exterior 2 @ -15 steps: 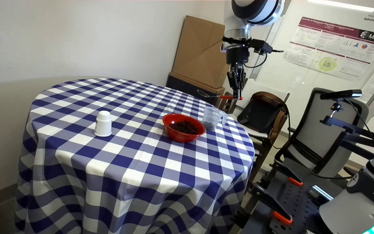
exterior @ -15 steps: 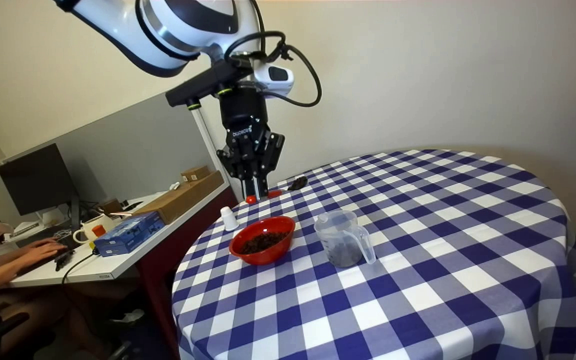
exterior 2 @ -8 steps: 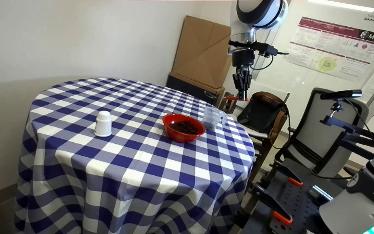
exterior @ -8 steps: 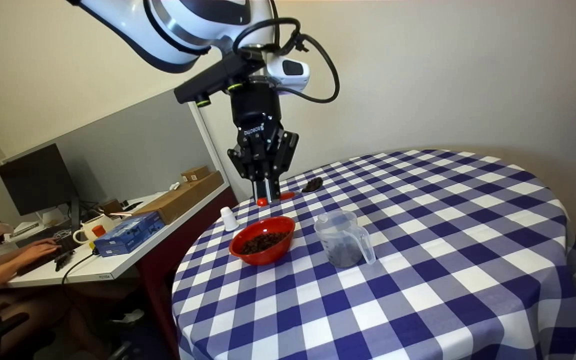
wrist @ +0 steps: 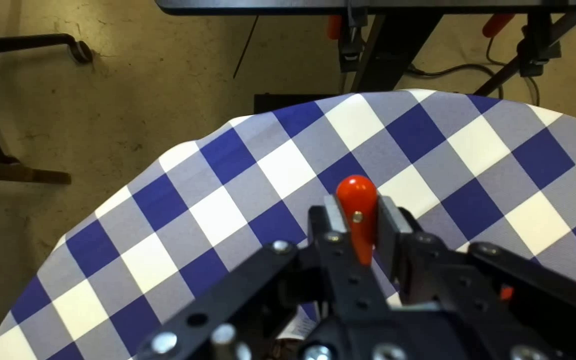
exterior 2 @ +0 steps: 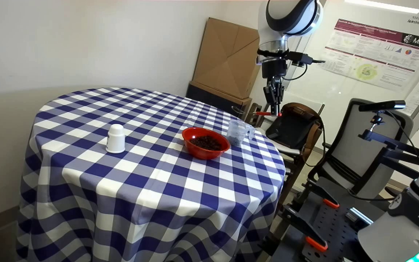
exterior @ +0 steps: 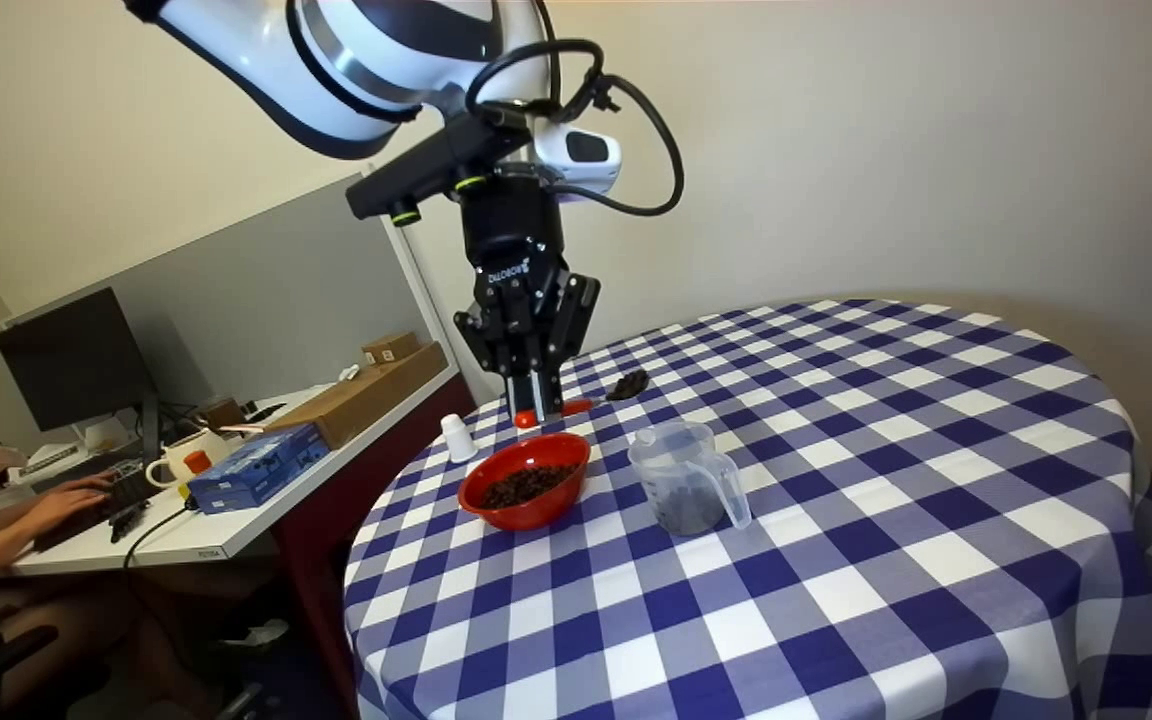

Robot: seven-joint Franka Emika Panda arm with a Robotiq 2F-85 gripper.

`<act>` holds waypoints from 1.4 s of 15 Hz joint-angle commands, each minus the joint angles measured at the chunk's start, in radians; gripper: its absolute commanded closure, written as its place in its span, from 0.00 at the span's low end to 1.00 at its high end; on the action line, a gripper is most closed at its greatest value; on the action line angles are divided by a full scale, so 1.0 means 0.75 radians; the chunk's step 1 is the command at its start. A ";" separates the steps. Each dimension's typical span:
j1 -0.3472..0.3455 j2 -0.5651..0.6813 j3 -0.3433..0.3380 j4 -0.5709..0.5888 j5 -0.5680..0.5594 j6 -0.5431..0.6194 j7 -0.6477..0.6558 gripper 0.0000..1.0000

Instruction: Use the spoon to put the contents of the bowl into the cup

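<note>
My gripper [exterior: 536, 408] is shut on the red handle of the spoon [exterior: 578, 406]. It holds the spoon roughly level above the table, and the spoon's head carries a heap of dark bits. The gripper [exterior 2: 275, 112] and spoon [exterior 2: 262, 113] also show in an exterior view. In the wrist view the handle [wrist: 358, 200] sits between the fingertips [wrist: 363, 220]. The red bowl [exterior: 526, 518] holds the dark contents [exterior: 528, 486]. The clear cup [exterior: 676, 465] stands beside it with dark bits at its bottom. In an exterior view the spoon's head appears above the cup [exterior 2: 235, 131].
A white bottle-like object [exterior 2: 116, 139] stands on the checked tablecloth [exterior 2: 151, 174], away from the bowl; it also shows in an exterior view [exterior: 458, 437]. A desk [exterior: 266, 500] with boxes and a seated person is beside the table. Chairs [exterior 2: 355, 145] stand behind.
My gripper with the loaded spoon has moved sideways toward the cup's side, then lowered a little. The bowl and cup have not moved.
</note>
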 commanded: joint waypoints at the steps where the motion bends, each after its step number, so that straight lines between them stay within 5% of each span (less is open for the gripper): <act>1: -0.004 -0.019 -0.013 -0.027 -0.051 0.008 0.025 0.91; 21: 0.000 0.019 -0.039 -0.012 -0.380 0.011 0.144 0.91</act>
